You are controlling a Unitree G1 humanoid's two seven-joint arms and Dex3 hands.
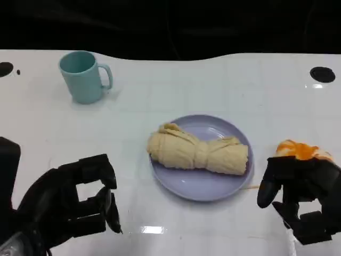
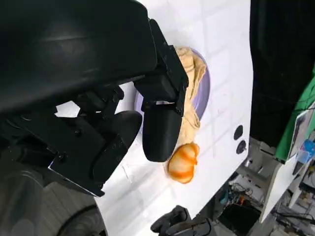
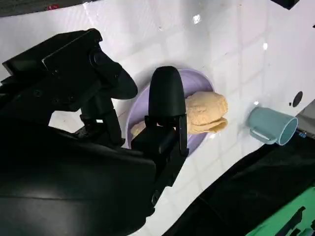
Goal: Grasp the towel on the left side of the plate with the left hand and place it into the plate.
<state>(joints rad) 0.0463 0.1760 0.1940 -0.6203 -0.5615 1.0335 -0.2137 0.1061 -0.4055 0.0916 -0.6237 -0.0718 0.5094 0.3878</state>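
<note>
One rolled yellow towel [image 1: 198,152] lies across the middle of a round lavender plate [image 1: 201,188], cinched near its centre, its left end slightly overhanging the plate's left rim. The plate sits on a white table [image 1: 213,85] marked with a faint grid.

Near and to the left of the plate, the left hand [image 1: 80,200] hovers over the table, empty, its black fingers [image 1: 98,170] spread apart and well clear of the towel. Between this hand and the plate lies bare tabletop.

Near and to the right of the plate, the right hand [image 1: 298,194] holds nothing, with its fingers loosely apart and curved downward. Just behind it, partly hidden by the fingers, rests a small orange and white object [image 1: 301,150] too blurred to identify; it lies just beside the plate's right rim.

Far to the left stands a pale teal mug [image 1: 82,76], upright, its handle facing right, well apart from the plate.

Two dark round holes mark the table's far edge, one at the left [image 1: 5,69] and one at the right [image 1: 322,74].
</note>
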